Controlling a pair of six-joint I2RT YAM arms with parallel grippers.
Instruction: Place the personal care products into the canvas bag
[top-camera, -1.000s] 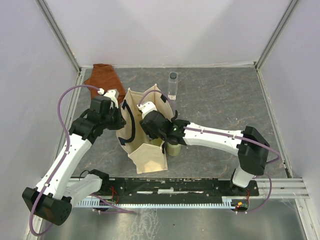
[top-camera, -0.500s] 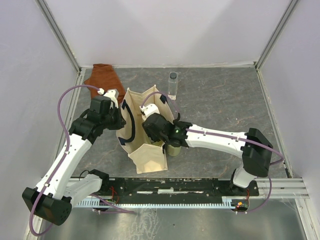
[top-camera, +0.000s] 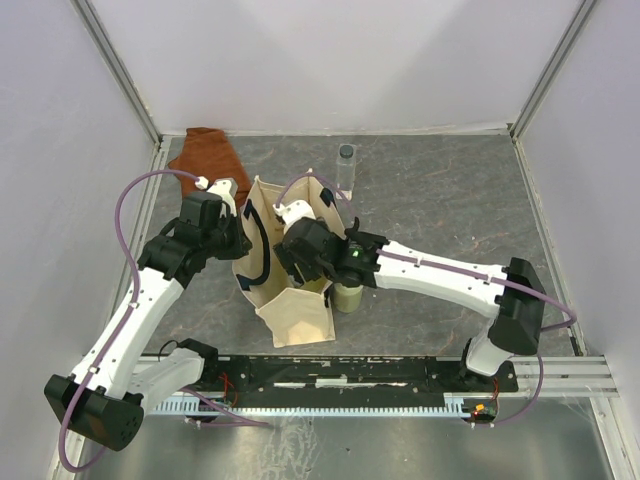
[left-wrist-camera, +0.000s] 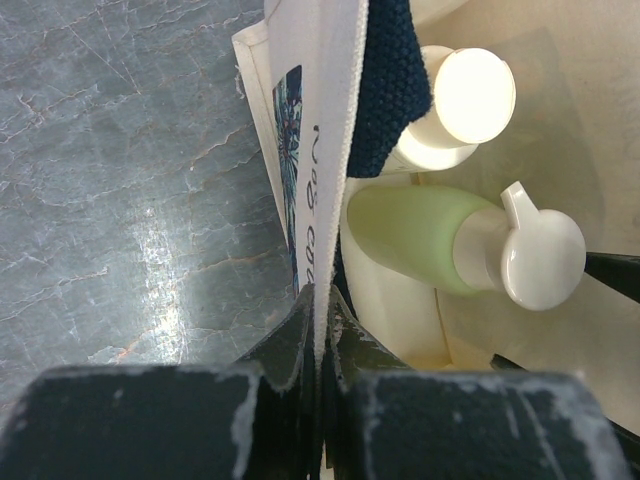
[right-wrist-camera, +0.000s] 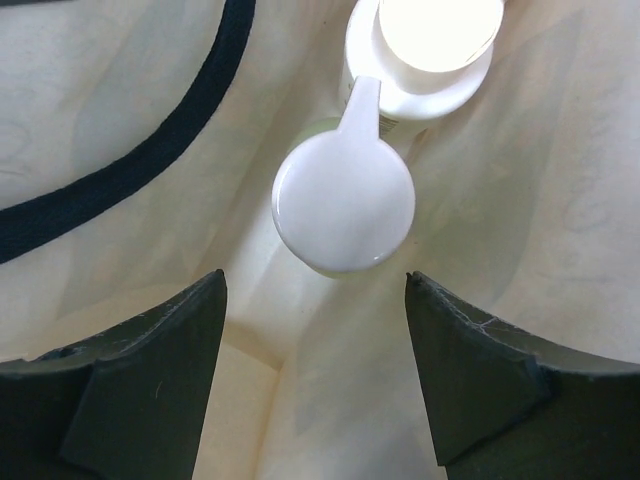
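Canvas bag (top-camera: 295, 310) stands on the tabletop (top-camera: 440, 200). The left gripper (left-wrist-camera: 318, 330) has its jaws pinching the rim, holding the mouth wide. The right gripper (right-wrist-camera: 313, 300) hangs jaws spread above the pale green bottle (right-wrist-camera: 345, 205) and cream bottle (right-wrist-camera: 420, 40) inside.

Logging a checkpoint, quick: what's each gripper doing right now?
Left gripper: closed, pinching the bag by its rim.
Right gripper: open, empty, over the green bottle inside the bag.

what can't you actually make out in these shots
- top external: what's inside the canvas bag, blocked by the right arm
- top external: pale green bottle beside it, partly under that arm
- left wrist: the bag's print, edge-on and unreadable
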